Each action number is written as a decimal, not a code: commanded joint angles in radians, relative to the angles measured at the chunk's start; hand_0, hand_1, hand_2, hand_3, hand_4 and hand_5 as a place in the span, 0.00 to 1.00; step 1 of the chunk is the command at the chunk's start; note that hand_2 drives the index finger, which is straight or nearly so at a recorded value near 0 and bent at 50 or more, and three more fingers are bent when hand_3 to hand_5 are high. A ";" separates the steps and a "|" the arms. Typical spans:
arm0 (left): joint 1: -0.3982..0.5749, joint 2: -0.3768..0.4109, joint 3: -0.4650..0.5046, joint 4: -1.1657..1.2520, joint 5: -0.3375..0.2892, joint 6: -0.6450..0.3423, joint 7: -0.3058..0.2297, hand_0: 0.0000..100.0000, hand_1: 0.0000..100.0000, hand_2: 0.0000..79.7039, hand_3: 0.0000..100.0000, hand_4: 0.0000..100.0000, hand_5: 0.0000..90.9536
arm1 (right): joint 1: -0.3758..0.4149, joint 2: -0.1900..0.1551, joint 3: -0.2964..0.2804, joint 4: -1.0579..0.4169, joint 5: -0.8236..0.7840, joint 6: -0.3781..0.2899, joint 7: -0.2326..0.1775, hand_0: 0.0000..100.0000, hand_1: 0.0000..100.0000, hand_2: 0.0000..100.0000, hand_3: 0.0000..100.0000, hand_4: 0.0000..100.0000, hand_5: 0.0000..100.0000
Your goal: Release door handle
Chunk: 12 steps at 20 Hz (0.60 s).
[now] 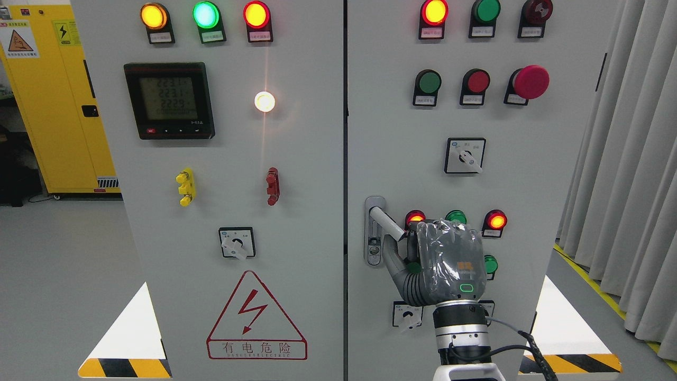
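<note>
The grey plastic-wrapped right hand (pixel 449 264) grips the silver metal door handle (pixel 385 222), so its fingers (pixel 410 248) should open wide before pulling straight back.

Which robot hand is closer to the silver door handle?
The right hand. It is just right of the door handle, its thumb reaching up beneath the lever. The left hand is not in the picture.

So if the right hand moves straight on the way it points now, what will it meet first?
Probably the grey cabinet door itself: the right hand points up and into the panel, beside the silver lever door handle. The lit red indicator lamp lies just above. Depth is unclear.
</note>
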 commanded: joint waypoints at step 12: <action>0.000 0.000 0.000 0.000 0.000 -0.001 0.000 0.12 0.56 0.00 0.00 0.00 0.00 | -0.006 -0.001 -0.020 -0.016 -0.002 -0.003 0.002 0.58 0.49 0.91 1.00 1.00 1.00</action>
